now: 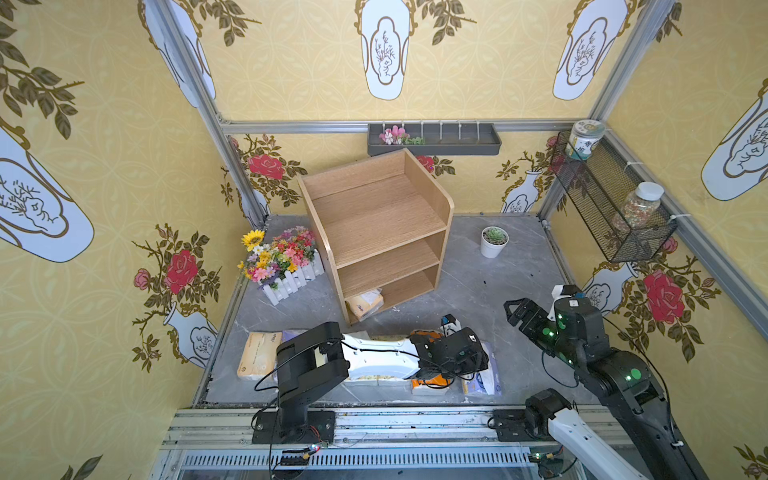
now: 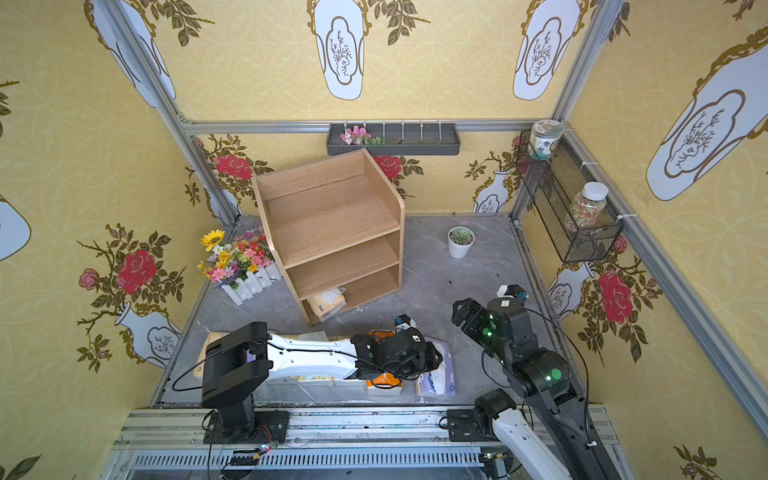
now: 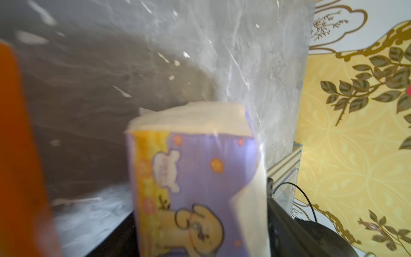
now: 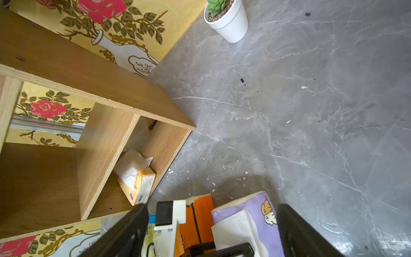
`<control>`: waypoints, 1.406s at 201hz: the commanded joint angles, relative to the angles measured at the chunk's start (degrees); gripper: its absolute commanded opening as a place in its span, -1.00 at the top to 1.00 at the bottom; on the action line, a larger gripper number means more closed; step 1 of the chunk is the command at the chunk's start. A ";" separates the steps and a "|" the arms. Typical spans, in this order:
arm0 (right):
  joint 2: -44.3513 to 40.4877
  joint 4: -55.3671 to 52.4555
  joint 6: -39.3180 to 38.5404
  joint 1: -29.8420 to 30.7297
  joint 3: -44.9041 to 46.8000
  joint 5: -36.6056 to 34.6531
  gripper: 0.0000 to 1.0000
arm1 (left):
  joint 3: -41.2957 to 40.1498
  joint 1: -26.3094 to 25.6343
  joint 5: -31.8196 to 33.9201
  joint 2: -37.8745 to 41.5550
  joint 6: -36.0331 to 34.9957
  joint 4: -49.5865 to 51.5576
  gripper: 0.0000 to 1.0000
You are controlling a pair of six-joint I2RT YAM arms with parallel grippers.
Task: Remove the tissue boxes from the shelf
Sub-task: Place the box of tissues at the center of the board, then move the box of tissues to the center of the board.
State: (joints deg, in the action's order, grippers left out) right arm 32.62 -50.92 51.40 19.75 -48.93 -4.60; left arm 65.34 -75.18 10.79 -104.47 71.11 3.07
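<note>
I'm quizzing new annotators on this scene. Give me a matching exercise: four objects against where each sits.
1 succulent pot
2 lavender tissue pack
3 tan tissue pack, tissue sticking out
4 clear jar, white lid

A wire-mesh basket
B shelf's bottom tier
C beside the orange tissue pack
D alone on bare table

Pairs: 1-D, 2-C, 3-B, 4-A

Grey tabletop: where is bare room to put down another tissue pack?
Free: the patch between shelf, succulent pot and right gripper; a narrower strip between flower box and tan pack. Crowded: the front edge, tissue packs under the left arm.
</note>
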 commanded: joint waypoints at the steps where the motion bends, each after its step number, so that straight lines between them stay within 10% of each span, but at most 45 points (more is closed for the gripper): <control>1: 0.64 1.52 0.90 0.02 0.56 0.79 -0.87 | 0.61 -0.49 8.03 2.44 0.06 4.31 -0.72; 119: 17.35 2.53 -0.36 0.23 7.08 19.14 -0.80 | -12.71 -1.38 38.53 31.08 7.64 10.96 -0.71; 282: 20.47 29.16 4.77 2.79 23.36 34.77 -0.87 | -25.94 0.25 40.06 47.13 3.20 0.63 -0.67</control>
State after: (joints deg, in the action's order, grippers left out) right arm 51.99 -28.80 55.31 21.76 -25.91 27.42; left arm 39.83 -74.96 49.34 -58.19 74.54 3.92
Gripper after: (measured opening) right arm 0.936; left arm 0.836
